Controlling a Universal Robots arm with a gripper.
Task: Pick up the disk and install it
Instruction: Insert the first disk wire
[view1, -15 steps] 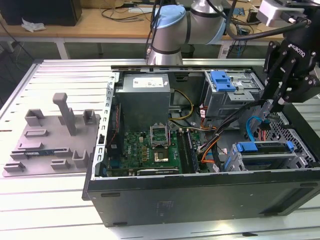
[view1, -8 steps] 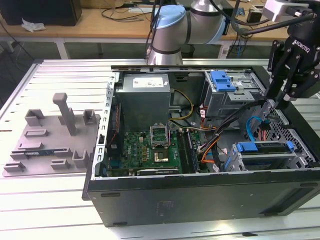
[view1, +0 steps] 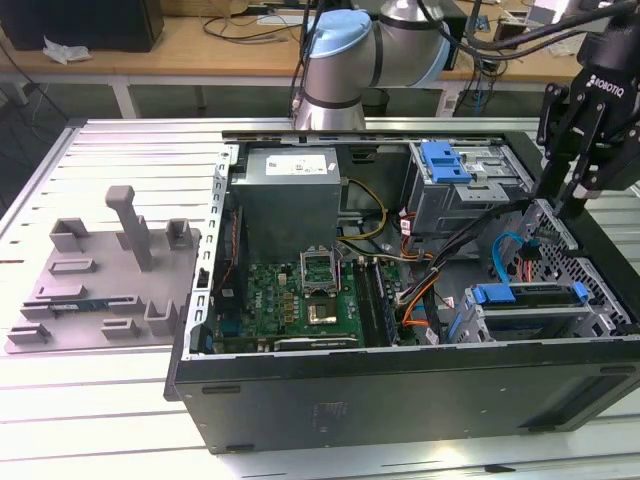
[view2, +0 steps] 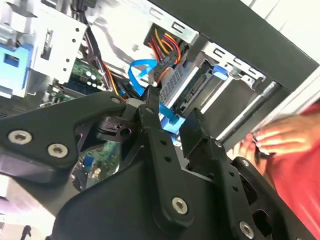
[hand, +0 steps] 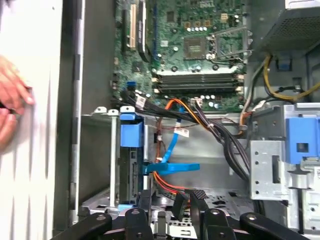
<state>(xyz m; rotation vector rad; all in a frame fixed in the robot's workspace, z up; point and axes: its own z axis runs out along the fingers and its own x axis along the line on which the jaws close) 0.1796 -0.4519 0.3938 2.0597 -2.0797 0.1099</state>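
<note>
Blue-railed and silver, the disk (view1: 530, 297) sat in the drive bay at the computer case's (view1: 400, 400) corner, on the exterior view's right. The end effector (view1: 562, 205) hung near it, fingers spread and empty. I judged the disk dense, rigid and shock-sensitive, with its blue side rails the safest hold.

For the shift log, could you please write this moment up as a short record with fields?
gripper: above the case's end at the exterior view's right, fingers apart, holding nothing
disk: lying in the lower drive bay, blue rail showing
computer case: open, motherboard exposed
fixture tray: on the table, at the exterior view's left of the case
person's hand: resting beside the case, in both wrist views
</note>
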